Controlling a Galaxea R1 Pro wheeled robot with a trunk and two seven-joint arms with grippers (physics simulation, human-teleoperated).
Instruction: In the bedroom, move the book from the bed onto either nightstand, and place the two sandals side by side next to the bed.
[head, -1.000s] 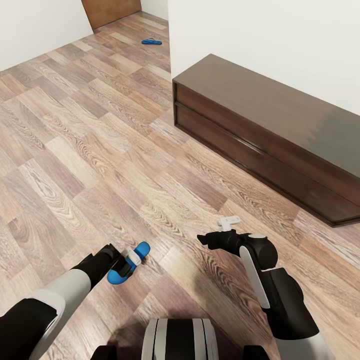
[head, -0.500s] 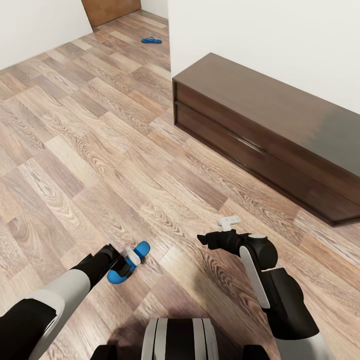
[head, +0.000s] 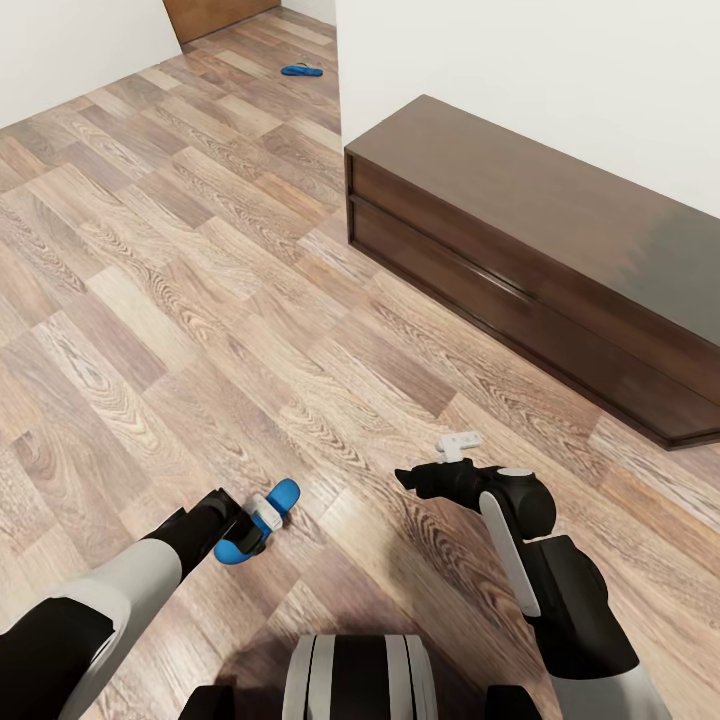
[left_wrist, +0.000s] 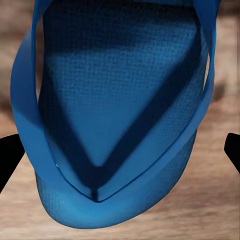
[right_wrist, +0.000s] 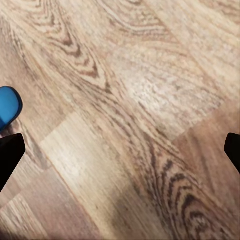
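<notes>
Sandal number one lies under my open left hand near the bottom left of the head view, on the plank floor. The other sandal lies far off by the doorway, past the long dark cabinet on the right. My right hand carries nothing; whether its fingers stand wide or narrow I cannot tell.

Left wrist view – blue sole and straps sit close between the dark fingertips, toe end reaching past them.

Right wrist view – bare planks, with a blue tip at the edge.

Risk as I judge it: there is no grip yet, so driving off now would leave the sandal behind.

Against the earlier picture, the view has crept forward; the arms haven't changed pose.
</notes>
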